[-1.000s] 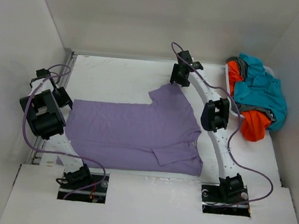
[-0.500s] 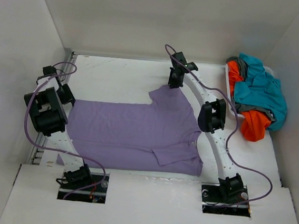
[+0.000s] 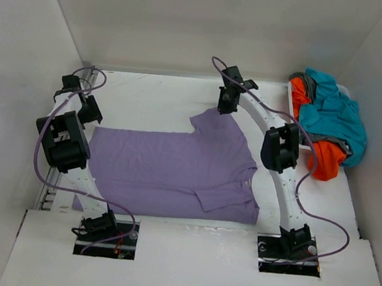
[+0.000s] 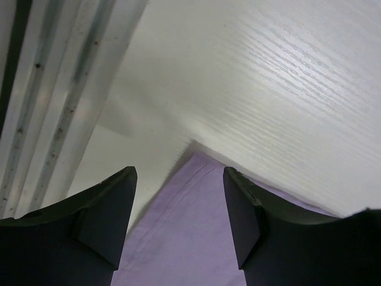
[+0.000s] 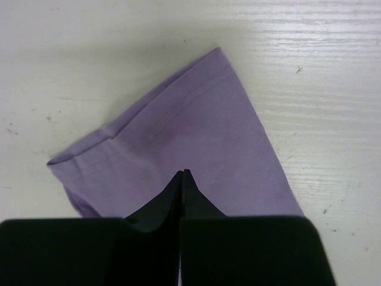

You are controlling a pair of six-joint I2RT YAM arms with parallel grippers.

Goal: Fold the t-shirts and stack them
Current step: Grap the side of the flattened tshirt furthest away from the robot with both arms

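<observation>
1. Two grippers, both working the lavender t-shirt (image 3: 168,168), which lies spread flat on the table (image 3: 148,91).
2. Left gripper (image 4: 177,202): jaws released, standing apart. One corner of the shirt sits between and just under them, with bare table ahead of the tips.
3. Right gripper (image 5: 183,179): jaws clenched tip to tip, directly over the sleeve (image 5: 190,131). I can't tell whether any cloth is pinched.
4. Teal t-shirt (image 3: 332,116), orange t-shirt (image 3: 324,161) and grey t-shirt (image 3: 310,81) are heaped in the white basket (image 3: 292,99), well off to the right of the right jaws.
</observation>
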